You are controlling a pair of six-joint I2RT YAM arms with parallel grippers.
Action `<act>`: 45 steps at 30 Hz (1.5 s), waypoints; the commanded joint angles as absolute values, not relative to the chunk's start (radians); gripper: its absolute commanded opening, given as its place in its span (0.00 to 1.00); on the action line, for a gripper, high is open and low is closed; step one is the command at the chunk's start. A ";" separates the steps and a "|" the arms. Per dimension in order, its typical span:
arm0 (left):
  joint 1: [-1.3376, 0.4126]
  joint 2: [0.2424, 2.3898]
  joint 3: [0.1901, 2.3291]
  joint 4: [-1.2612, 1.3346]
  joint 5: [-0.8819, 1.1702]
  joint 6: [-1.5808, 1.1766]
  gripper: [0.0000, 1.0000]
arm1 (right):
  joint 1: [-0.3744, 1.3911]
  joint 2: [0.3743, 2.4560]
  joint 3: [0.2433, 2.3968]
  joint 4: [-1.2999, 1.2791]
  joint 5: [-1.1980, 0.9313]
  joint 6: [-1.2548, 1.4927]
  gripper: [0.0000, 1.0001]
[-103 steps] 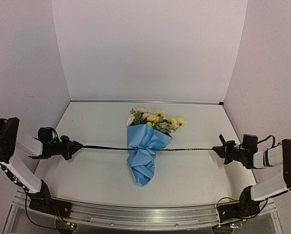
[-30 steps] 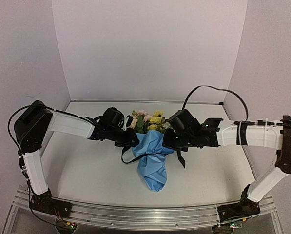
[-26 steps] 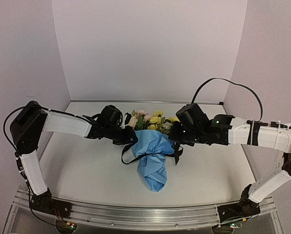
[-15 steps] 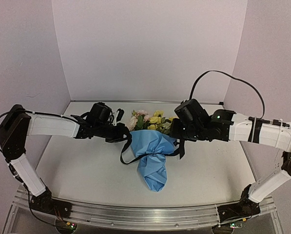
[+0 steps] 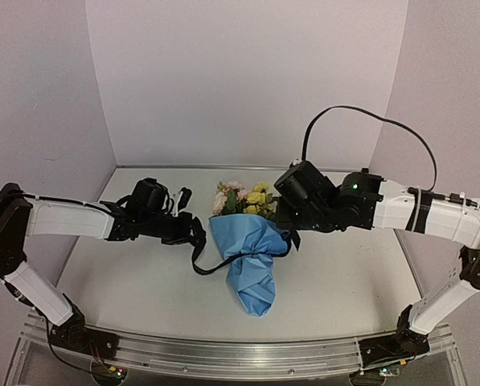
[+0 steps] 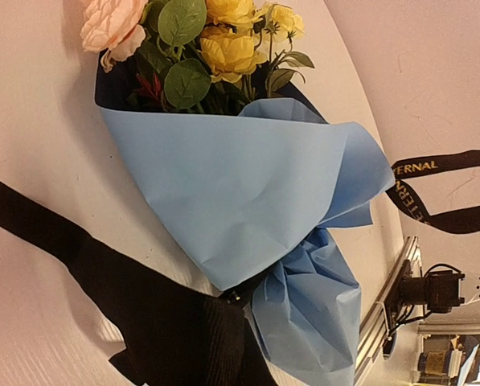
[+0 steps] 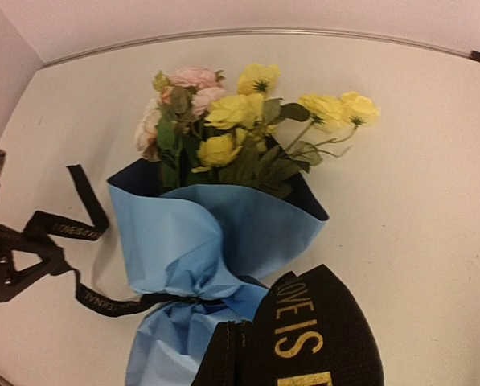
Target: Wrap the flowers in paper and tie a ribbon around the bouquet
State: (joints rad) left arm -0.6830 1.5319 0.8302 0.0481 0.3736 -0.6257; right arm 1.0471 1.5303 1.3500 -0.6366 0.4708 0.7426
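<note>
Left claw (image 5: 194, 230) and right claw (image 5: 287, 232) pinch the ribbon (image 7: 71, 230).

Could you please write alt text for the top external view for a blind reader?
A bunch of yellow and pale pink flowers wrapped in a light blue paper cone lies on a white table, blooms away from the arms. The left gripper and right gripper flank it, each shut on a long narrow black ribbon running slack across the cone's waist.
</note>
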 commanded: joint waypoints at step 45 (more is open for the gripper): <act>-0.651 1.468 0.783 0.434 0.555 -1.245 0.01 | 1.091 1.859 1.299 0.180 -0.093 0.476 0.61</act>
State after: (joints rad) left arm -0.6691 1.5250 0.7900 0.3555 0.5440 -1.2028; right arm 1.0899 1.8387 1.2720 0.0978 -0.0948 0.4539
